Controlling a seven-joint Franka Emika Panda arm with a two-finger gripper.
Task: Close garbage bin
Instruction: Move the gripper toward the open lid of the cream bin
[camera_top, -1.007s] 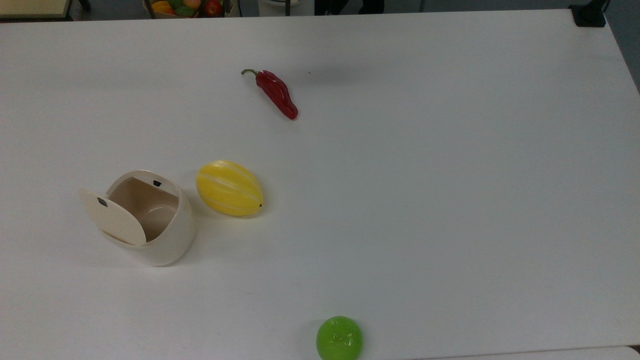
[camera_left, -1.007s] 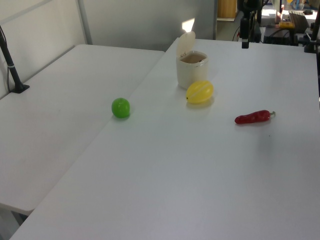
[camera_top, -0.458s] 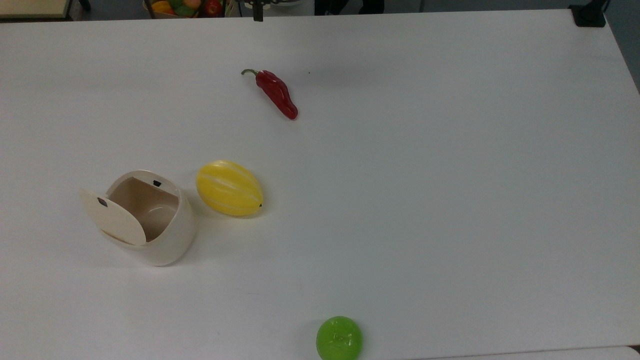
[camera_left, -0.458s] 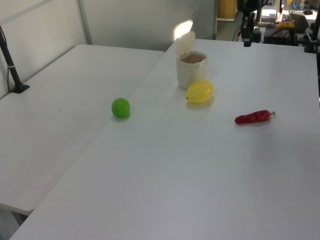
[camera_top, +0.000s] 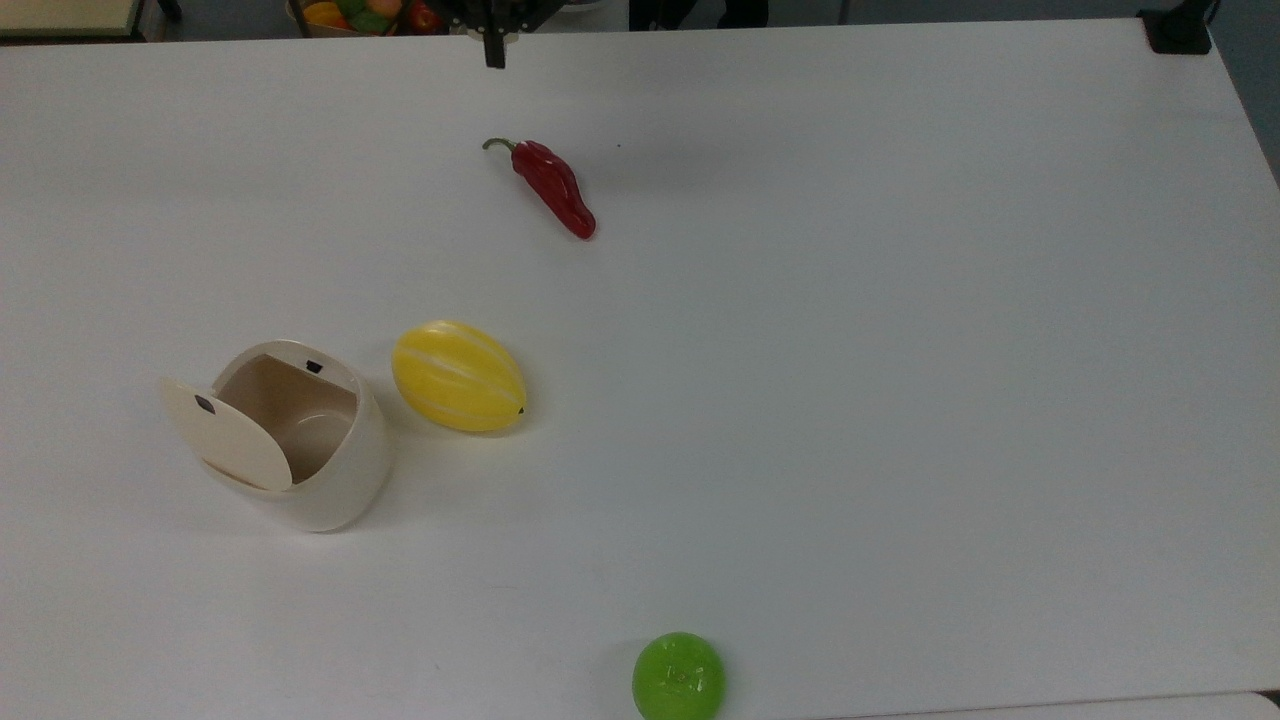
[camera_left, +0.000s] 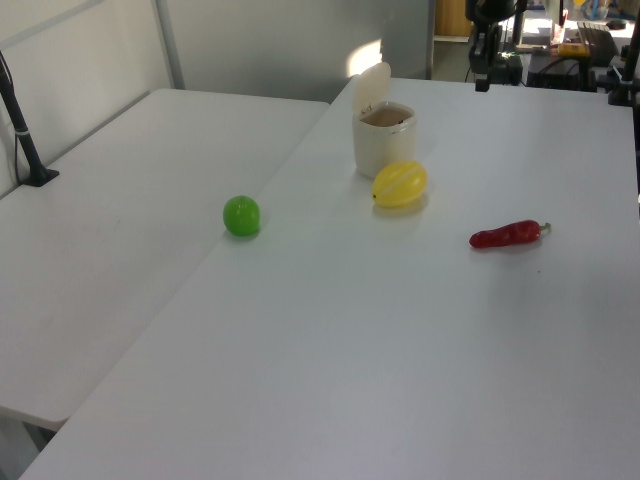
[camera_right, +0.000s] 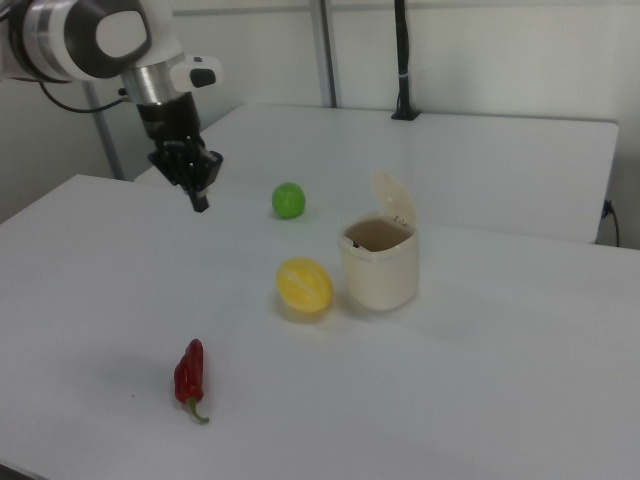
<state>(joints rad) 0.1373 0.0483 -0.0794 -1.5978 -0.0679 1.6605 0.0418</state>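
The gripper (camera_right: 200, 203) has come further over the table, fingers pressed together on nothing. The smooth cream bin (camera_top: 330, 470) stands open, rounded lid (camera_top: 232, 436) upright.

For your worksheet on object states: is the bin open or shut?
Open. The bin has its lid swung up, standing beside the mouth, and the bare inside shows.

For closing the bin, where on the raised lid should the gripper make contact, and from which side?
Probably the lid's free upper edge, farthest from the hinge, approached from above and behind. It stands nearly upright on the garbage bin's rim, so a push toward the opening should swing it down; no pinch seems needed. The gripper hangs well away.
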